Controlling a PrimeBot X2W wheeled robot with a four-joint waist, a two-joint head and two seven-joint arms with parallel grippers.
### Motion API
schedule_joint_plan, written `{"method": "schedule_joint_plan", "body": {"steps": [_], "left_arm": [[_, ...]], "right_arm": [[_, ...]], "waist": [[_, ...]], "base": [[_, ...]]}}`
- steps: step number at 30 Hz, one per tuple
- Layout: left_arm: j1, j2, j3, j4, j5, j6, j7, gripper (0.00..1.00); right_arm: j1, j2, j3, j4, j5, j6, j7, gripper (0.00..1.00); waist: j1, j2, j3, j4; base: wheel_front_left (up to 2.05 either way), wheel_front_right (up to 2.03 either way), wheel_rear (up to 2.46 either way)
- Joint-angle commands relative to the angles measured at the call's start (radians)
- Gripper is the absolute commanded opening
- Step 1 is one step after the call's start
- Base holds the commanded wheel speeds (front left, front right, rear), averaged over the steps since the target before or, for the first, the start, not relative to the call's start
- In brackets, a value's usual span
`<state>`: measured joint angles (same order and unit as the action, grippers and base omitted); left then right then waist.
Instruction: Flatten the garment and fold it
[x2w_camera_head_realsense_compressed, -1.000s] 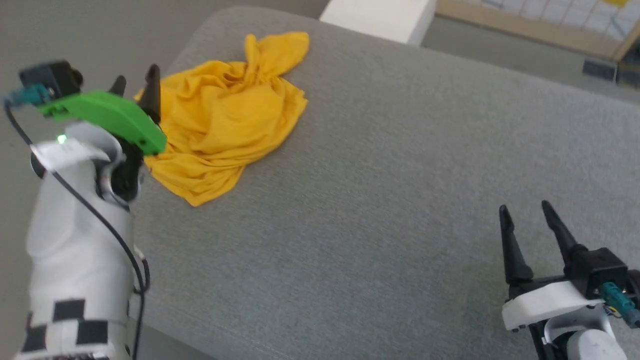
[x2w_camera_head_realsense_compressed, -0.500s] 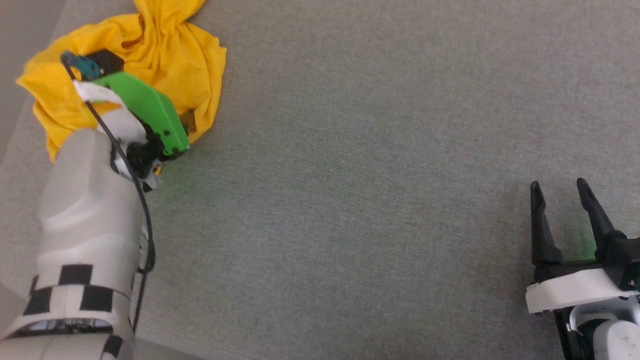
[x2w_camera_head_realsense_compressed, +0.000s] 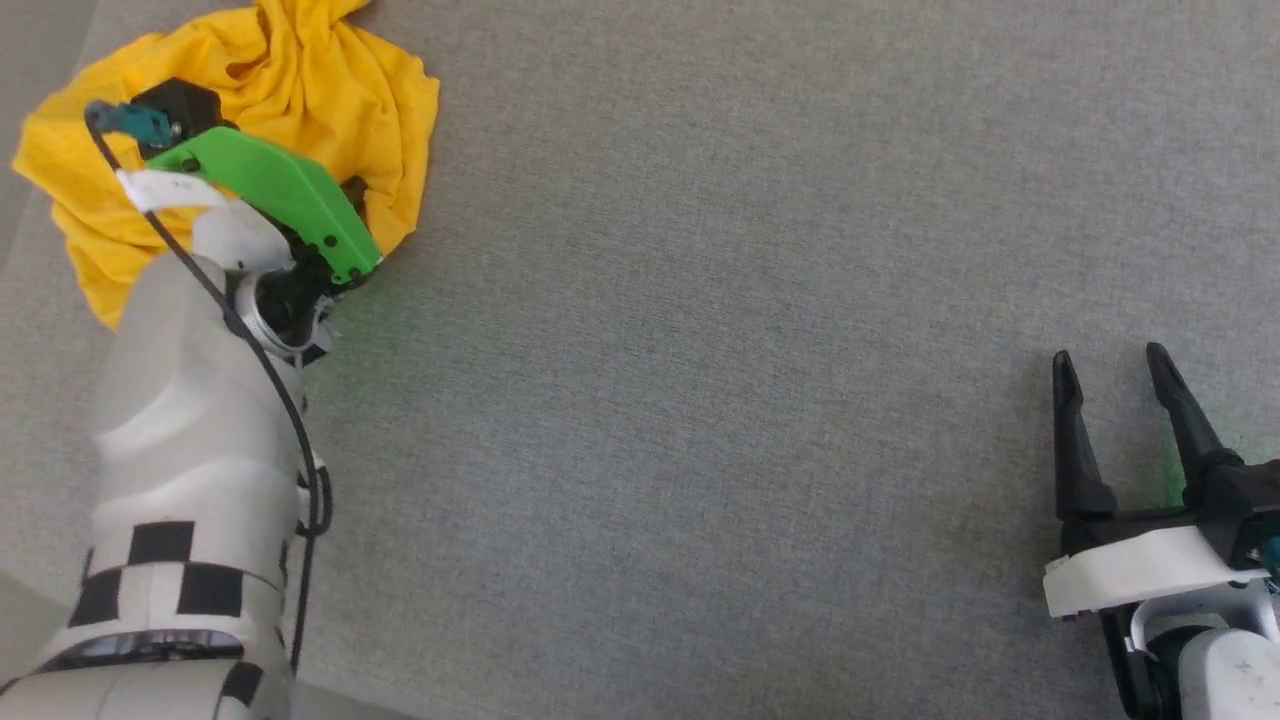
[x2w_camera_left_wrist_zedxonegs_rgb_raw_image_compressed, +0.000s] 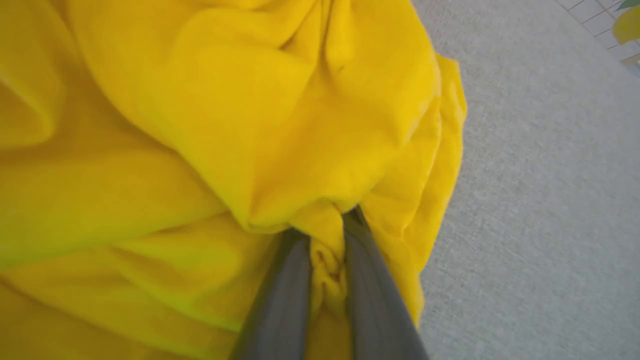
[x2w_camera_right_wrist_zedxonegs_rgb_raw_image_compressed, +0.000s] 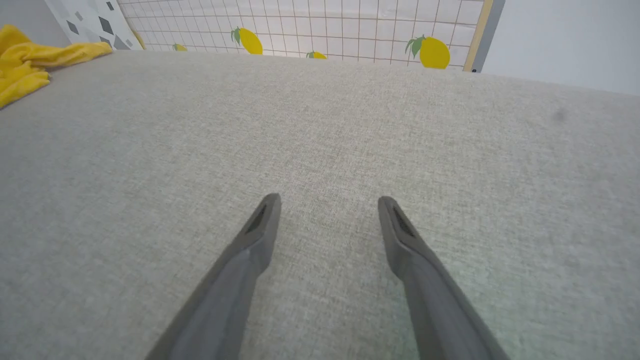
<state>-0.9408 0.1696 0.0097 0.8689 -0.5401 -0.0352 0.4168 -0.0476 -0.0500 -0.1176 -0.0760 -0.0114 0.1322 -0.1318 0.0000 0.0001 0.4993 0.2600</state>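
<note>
Two grippers, left gripper (x2w_camera_left_wrist_zedxonegs_rgb_raw_image_compressed: 325, 225) now clamped on garment (x2w_camera_head_realsense_compressed: 320, 90) fold, right gripper (x2w_camera_head_realsense_compressed: 1110, 355) still spread, empty.

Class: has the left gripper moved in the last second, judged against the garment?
Yes. The left gripper stood at the left edge of the garment; now it is over the heap, further to the right, shut on a fold.

Soft, even light on my grey fabric surface (x2w_camera_head_realsense_compressed: 700, 350), two faint green casts; my left wrist view blurs the yellow T-shirt (x2w_camera_left_wrist_zedxonegs_rgb_raw_image_compressed: 300, 100).
</note>
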Motion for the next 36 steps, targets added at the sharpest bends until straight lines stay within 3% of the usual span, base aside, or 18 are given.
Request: {"method": "schedule_joint_plan", "body": {"steps": [1, 6, 15, 20, 25, 32, 36], "left_arm": [[0.022, -0.030, 0.005, 0.004, -0.012, -0.002, -0.042, 0.00], [-0.039, 0.025, 0.034, -0.050, 0.009, 0.018, -0.199, 0.00], [-0.232, 0.095, -0.019, -0.161, 0.033, -0.059, -0.215, 0.00], [-0.346, 0.057, -0.090, -0.226, -0.006, -0.089, -0.162, 0.00], [-0.382, -0.034, -0.179, -0.292, -0.122, -0.095, -0.130, 0.00], [-0.236, -0.092, -0.342, -0.357, -0.296, -0.095, -0.104, 0.00], [-0.104, -0.100, -0.465, -0.368, -0.343, -0.095, -0.075, 0.00]], "right_arm": [[-0.013, 0.000, 0.008, 0.011, -0.003, -0.002, -0.002, 1.00], [-0.017, 0.000, 0.024, 0.056, 0.028, -0.002, -0.020, 1.00], [-0.013, 0.000, 0.049, 0.179, 0.101, -0.002, -0.078, 1.00], [-0.009, 0.000, 0.050, 0.232, 0.128, -0.002, -0.102, 1.00], [-0.019, 0.000, 0.048, 0.267, 0.141, -0.002, -0.118, 1.00], [-0.003, 0.000, 0.040, 0.284, 0.145, -0.002, -0.126, 1.00], [0.007, 0.000, 0.040, 0.288, 0.151, -0.002, -0.127, 1.00]], "waist": [[0.0000, -0.0001, -0.038, 0.021], [0.0000, -0.0001, -0.113, 0.031], [0.0000, -0.0001, -0.274, 0.002], [0.0000, -0.0001, -0.345, -0.042], [0.0000, -0.0001, -0.401, -0.120], [0.0000, -0.0001, -0.441, -0.246], [0.0000, -0.0001, -0.433, -0.323]], "base": [[0.00, 0.00, 0.00], [0.00, 0.00, 0.00], [0.00, 0.00, 0.00], [0.00, 0.00, 0.00], [0.00, 0.00, 0.00], [0.00, 0.00, 0.00], [0.00, 0.00, 0.00]]}}
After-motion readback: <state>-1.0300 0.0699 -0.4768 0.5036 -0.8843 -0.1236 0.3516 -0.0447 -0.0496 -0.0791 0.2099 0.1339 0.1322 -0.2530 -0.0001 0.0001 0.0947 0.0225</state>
